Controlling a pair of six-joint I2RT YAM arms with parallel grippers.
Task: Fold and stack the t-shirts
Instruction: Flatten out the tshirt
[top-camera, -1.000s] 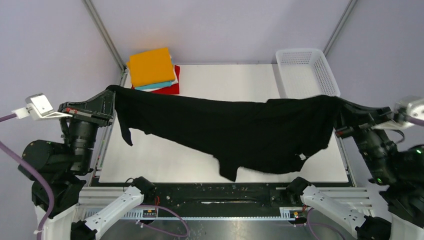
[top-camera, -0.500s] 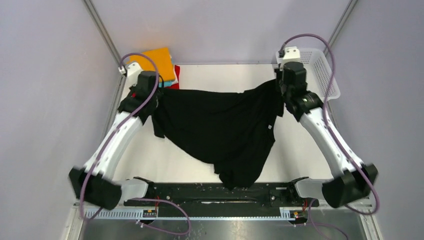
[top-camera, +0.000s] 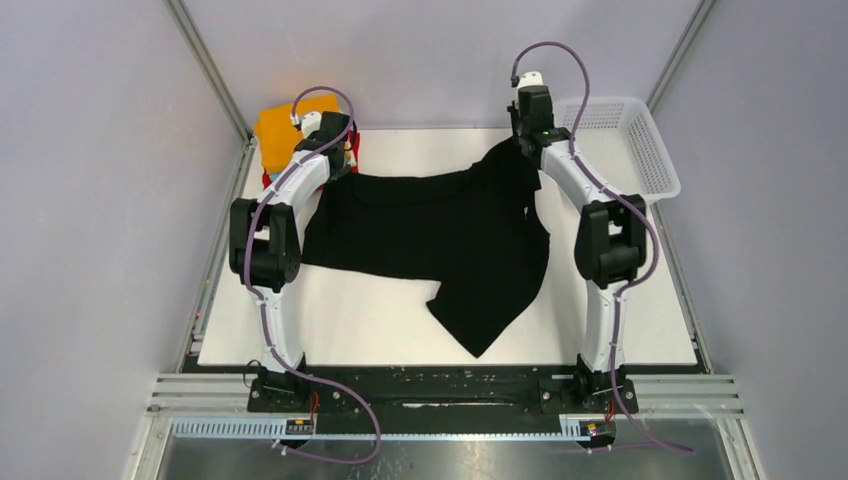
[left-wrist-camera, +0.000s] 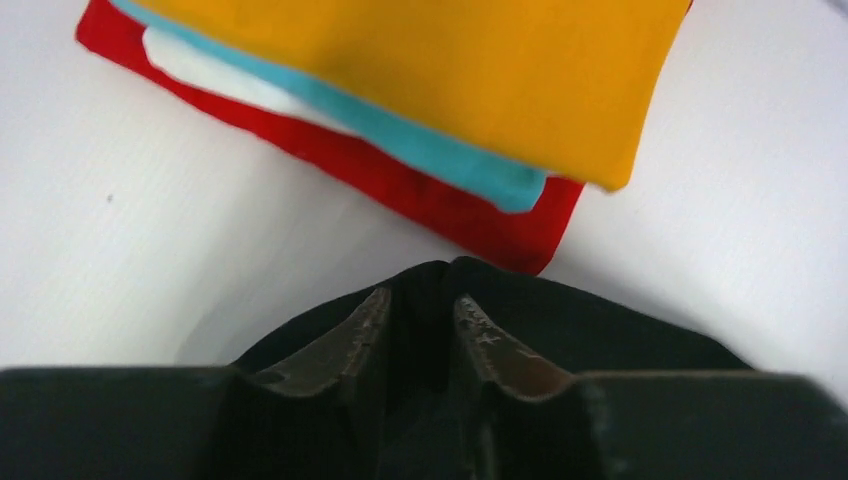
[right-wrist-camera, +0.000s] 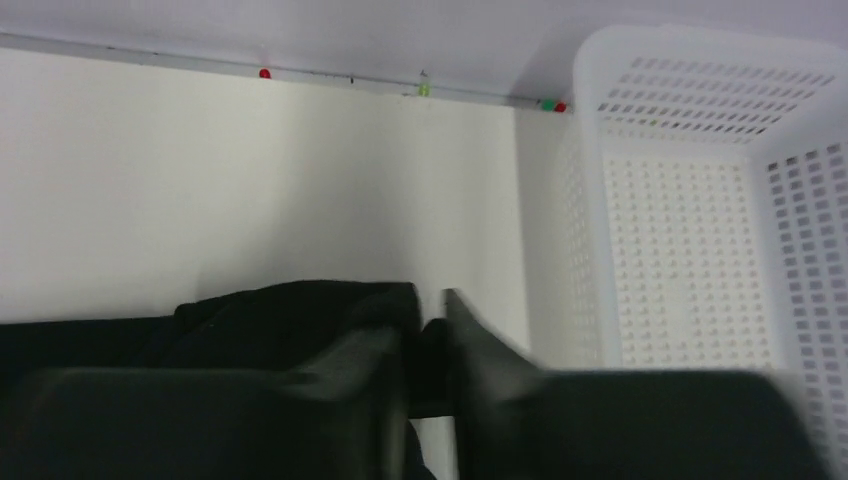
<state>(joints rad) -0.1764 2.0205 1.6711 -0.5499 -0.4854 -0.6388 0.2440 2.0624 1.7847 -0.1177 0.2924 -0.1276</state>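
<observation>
- The left tool (left-wrist-camera: 420, 303) is pinching the black shirt (top-camera: 440, 235) beside the folded stack (left-wrist-camera: 420, 90).
- The right tool (right-wrist-camera: 430, 310) is gripping its far edge near the basket (right-wrist-camera: 700, 200).
- The shirt is lying across the worktop (top-camera: 340, 325).

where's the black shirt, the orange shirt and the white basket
black shirt (top-camera: 440, 225), top external view, middle of the spread cloth
orange shirt (left-wrist-camera: 430, 70), left wrist view, top face, topping the folded stack
white basket (top-camera: 625, 150), top external view, bare mesh floor
</observation>
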